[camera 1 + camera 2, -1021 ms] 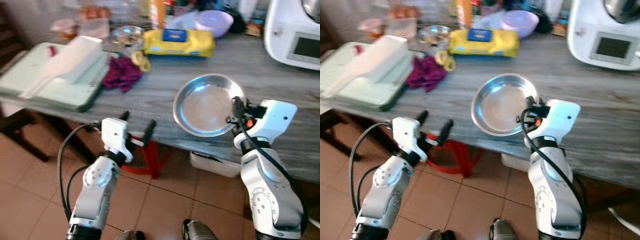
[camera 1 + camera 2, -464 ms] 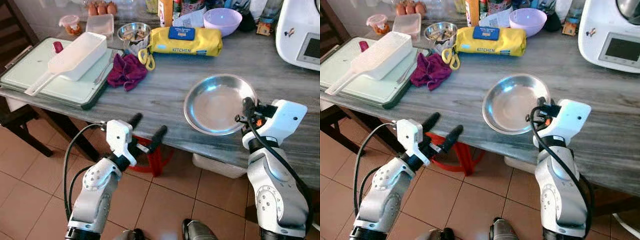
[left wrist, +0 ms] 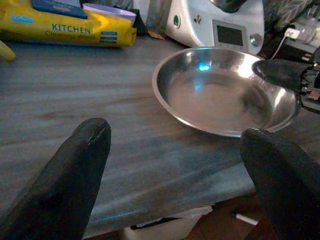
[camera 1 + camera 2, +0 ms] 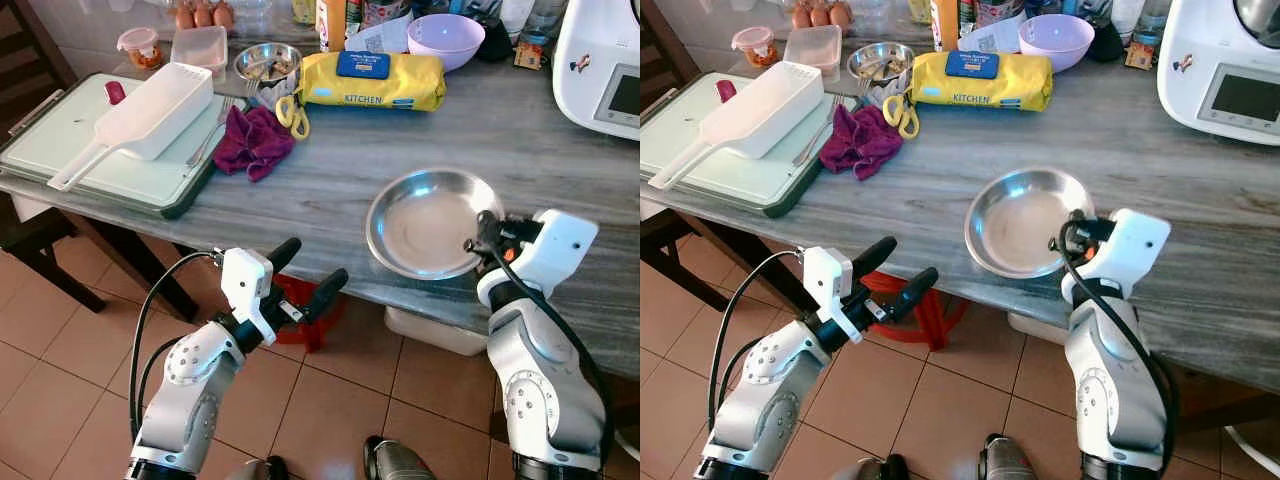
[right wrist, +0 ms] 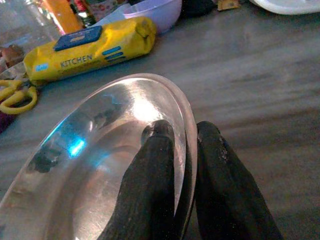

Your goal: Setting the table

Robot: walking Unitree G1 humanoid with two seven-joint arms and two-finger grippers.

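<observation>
My right gripper (image 5: 182, 150) has its 2 fingers clamped on the rim of the shallow round steel dish (image 4: 425, 222), lower right of the frame, near the grey wood-grain worktop (image 4: 330, 175) edge. Left gripper (image 4: 305, 280) hangs released at the edge. That thin-rim pinch could slip and tip the dish floorward.

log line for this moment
right gripper: shut on plate rim | plate: held above table near edge | left gripper: open, at table edge, idle

Dish (image 4: 428, 222) held above table (image 4: 330, 180) near edge.
</observation>
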